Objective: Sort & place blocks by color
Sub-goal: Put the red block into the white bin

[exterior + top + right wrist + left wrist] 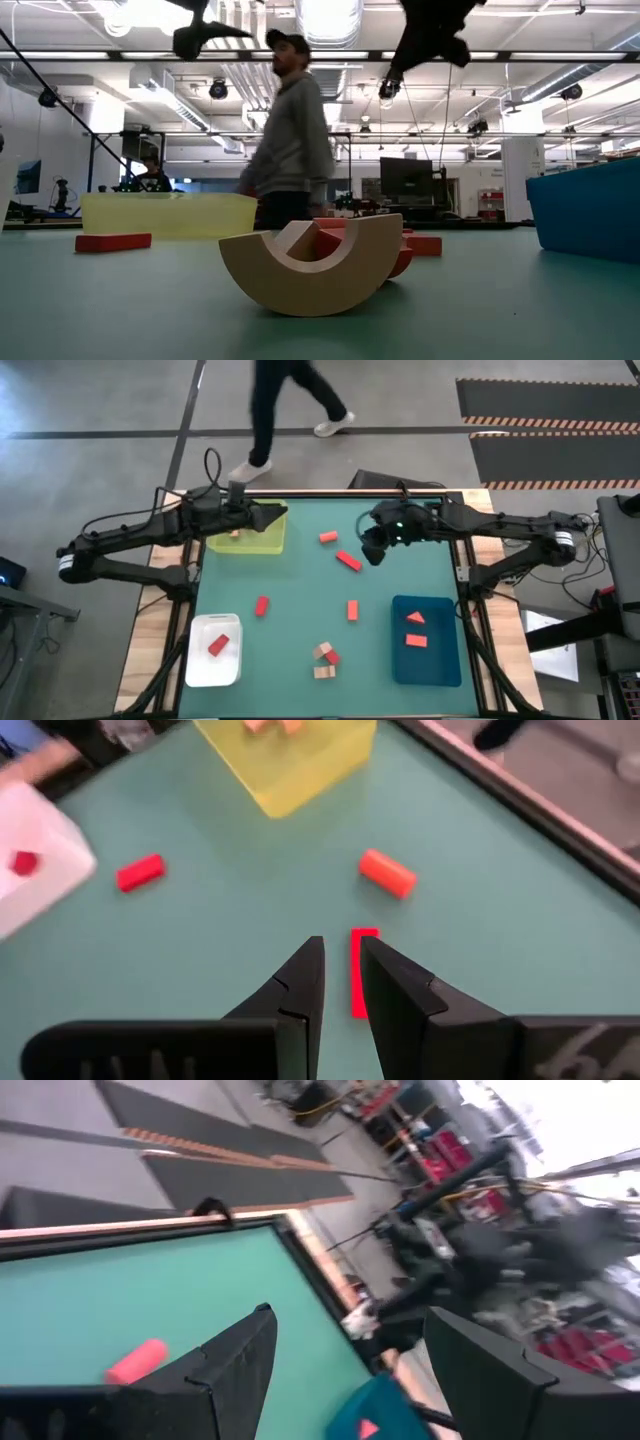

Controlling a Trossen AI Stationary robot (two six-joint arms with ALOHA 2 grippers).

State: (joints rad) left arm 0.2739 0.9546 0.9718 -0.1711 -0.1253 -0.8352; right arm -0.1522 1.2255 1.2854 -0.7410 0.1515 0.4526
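Item, nearest the table's front edge: a small cluster of tan and red blocks, unsorted, lying between the white tray, which holds one red block, and the blue tray, which holds two orange blocks. Item, mid-table: two short blocks, a red one and an orange one, both loose. Item, farther back: a red bar and an orange cylinder, loose. The right gripper hangs just beside the bar, raised off the table, fingers nearly pressed together and holding nothing. Item, rear left: the yellow-green tray, with what appear to be tan blocks inside; the left gripper hovers over it, fingers spread and empty. Step judged in hand: the right arm lining up on the red bar. The next move would call for opening the fingers, lowering astride the bar's narrow width, and closing.
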